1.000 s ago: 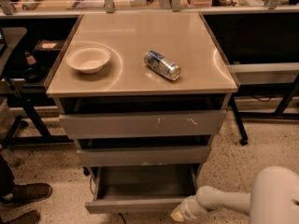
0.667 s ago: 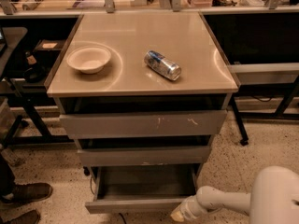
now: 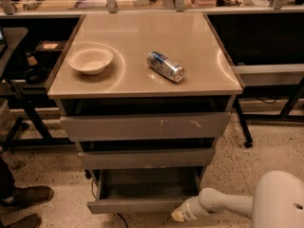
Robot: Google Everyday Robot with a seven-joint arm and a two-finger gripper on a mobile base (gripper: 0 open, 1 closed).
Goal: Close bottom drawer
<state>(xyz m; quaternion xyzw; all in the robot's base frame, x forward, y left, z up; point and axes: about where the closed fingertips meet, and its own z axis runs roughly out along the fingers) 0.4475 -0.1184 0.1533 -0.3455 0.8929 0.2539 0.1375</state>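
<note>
The bottom drawer (image 3: 142,204) is the narrowest grey drawer of the cabinet. It stands pulled out, and its shallow tray looks empty inside. My gripper (image 3: 179,215) is at the end of the white arm that reaches in from the lower right. It sits at the right end of the drawer's plain front, touching or almost touching it. The arm's white shoulder (image 3: 278,201) fills the lower right corner.
Above are the mid-width drawer front (image 3: 147,158) and the widest front with white scratches (image 3: 145,126), both slightly out. On the cabinet top (image 3: 142,51) lie a white bowl (image 3: 90,59) and a tipped can (image 3: 165,66). A person's shoes (image 3: 23,198) are at lower left.
</note>
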